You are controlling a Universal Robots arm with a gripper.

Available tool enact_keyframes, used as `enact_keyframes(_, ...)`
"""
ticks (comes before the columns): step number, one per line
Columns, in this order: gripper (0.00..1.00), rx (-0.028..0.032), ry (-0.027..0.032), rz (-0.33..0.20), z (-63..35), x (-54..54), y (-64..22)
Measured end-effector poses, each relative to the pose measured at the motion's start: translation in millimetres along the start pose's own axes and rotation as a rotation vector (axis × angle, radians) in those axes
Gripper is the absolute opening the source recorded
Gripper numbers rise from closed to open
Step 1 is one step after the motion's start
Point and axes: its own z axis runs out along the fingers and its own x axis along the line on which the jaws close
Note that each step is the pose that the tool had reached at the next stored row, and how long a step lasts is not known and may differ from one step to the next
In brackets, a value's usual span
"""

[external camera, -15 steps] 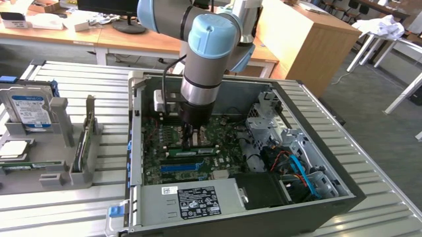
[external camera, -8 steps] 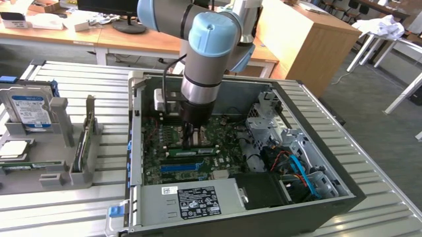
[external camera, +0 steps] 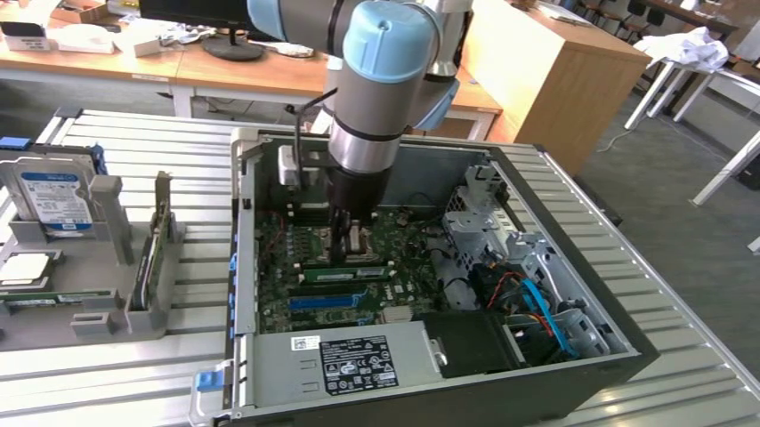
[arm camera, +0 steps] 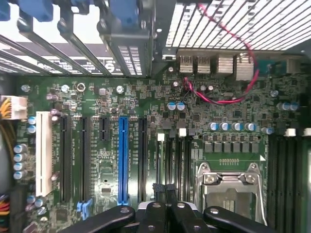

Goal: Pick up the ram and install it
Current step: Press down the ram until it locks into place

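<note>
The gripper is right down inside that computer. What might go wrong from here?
1. The shut gripper hangs close over the motherboard, beside the CPU socket; a small slip might hit either.
2. A red wire loops loose above the board and might snag.
3. A ram stick sits in a slot below the gripper; bumping it might unseat it.
</note>
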Motion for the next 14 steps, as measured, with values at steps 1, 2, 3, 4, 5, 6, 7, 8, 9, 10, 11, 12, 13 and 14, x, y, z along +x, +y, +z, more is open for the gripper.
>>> enact_keyframes(1, 0.11, -0.0001, 0.0002, 0.000, -3.3, -0.1, 0.0)
enact_keyframes(2, 0.11, -0.0001, 0.0001, 0.000, -6.5, -0.2, 0.0)
enact_keyframes(3, 0.11, 0.0000, 0.0000, 0.000, -9.8, -0.3, 0.0)
enact_keyframes(4, 0.11, 0.0000, 0.0000, 0.000, -13.2, -0.4, 0.0)
enact_keyframes(5, 0.11, -0.0001, 0.0000, 0.000, -17.0, -0.5, 0.0)
enact_keyframes(6, 0.11, 0.0000, 0.0000, 0.000, -20.5, -0.6, 0.0)
enact_keyframes(7, 0.11, -0.0001, 0.0001, 0.000, -24.2, -0.7, 0.0)
enact_keyframes(8, 0.11, 0.0000, 0.0001, 0.000, -27.8, -0.8, 0.0)
enact_keyframes(9, 0.11, 0.0000, 0.0000, 0.000, -31.5, -1.0, 0.0)
enact_keyframes(10, 0.11, 0.0000, 0.0000, 0.000, -34.9, -1.1, 0.0)
enact_keyframes(11, 0.11, 0.0000, 0.0000, 0.000, -38.6, -1.2, 0.0)
enact_keyframes(12, 0.11, -0.0001, 0.0001, 0.000, -41.7, -1.3, 0.0)
enact_keyframes(13, 0.11, -0.0001, 0.0002, 0.000, -44.7, -1.3, 0.0)
enact_keyframes(14, 0.11, -0.0001, 0.0001, 0.000, -47.5, -1.4, 0.0)
